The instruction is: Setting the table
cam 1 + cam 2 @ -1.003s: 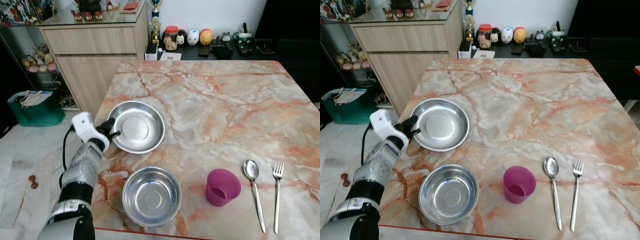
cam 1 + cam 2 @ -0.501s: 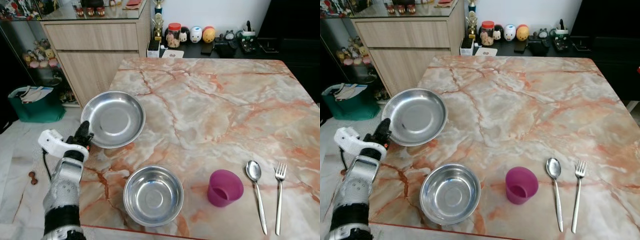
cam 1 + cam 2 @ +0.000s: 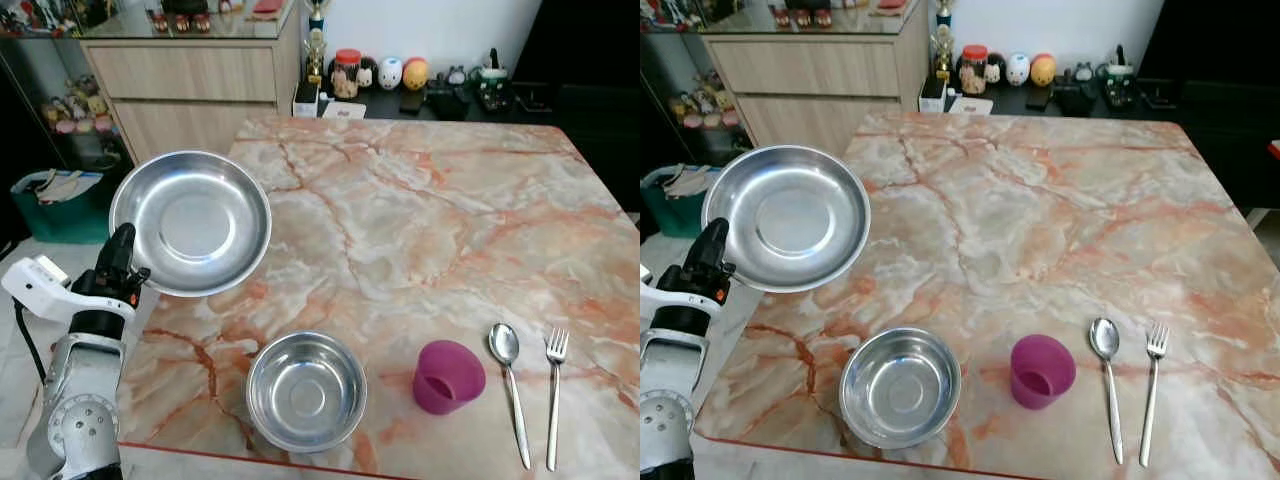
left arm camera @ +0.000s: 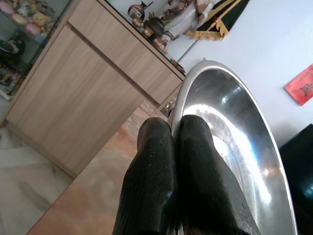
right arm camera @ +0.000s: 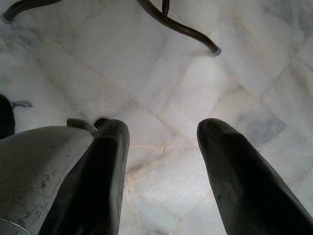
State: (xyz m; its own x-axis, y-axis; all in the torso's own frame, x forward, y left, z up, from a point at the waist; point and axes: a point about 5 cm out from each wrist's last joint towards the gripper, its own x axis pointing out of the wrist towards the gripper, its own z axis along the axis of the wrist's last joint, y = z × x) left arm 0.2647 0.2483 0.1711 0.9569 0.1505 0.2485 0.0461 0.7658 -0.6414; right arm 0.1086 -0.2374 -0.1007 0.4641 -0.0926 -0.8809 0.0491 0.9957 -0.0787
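Left of the steel bowl (image 3: 305,390), your left hand (image 3: 118,262) is clenched on the steel plate's (image 3: 190,222) rim, holding it tilted above the surface (image 3: 450,220) edge; right hand (image 5: 161,161) hangs released over the floor.

Shiny steel plate (image 3: 190,222), glossy marble table (image 3: 420,210).

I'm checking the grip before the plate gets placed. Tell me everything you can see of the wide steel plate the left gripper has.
The wide, shallow, shiny steel plate is round, with a flat centre, sloping wall and thin rim. It is empty, lifted off the marble table and tilted over its left edge. The left gripper pinches its rim, one black finger on each face; nothing else touches it.
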